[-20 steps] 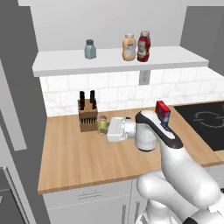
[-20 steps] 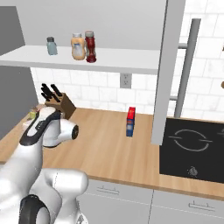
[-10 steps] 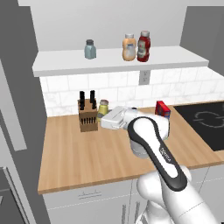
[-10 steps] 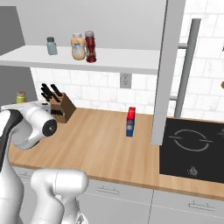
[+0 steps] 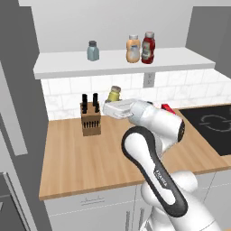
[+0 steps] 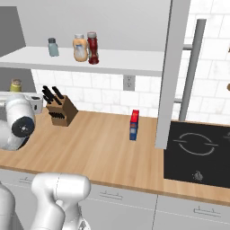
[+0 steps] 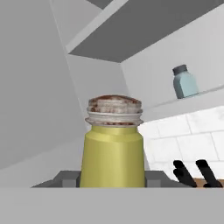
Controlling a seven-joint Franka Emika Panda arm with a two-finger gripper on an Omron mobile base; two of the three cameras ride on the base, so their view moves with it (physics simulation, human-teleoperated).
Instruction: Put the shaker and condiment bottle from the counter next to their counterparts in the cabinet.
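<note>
Step in hand: carrying the shaker (image 5: 114,93) up to the cabinet (image 5: 117,67). The shaker is pinched upright between the jaws of the gripper (image 7: 113,178), above the counter (image 5: 90,158) and below shelf level; its long axis is vertical, cap up. 1 condiment bottle (image 5: 148,47) is already shelved. Next, a lift above the shelf edge is needed, toward the blue-grey shaker (image 5: 93,50).

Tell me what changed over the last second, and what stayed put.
The tool lifted the yellow-green shaker off the counter, rising past the knife block toward the shelf; it is shut on the shaker throughout. Unchanged: the blue-grey shaker, orange bottle and red bottle on the shelf, and the red-and-blue box on the counter.
</note>
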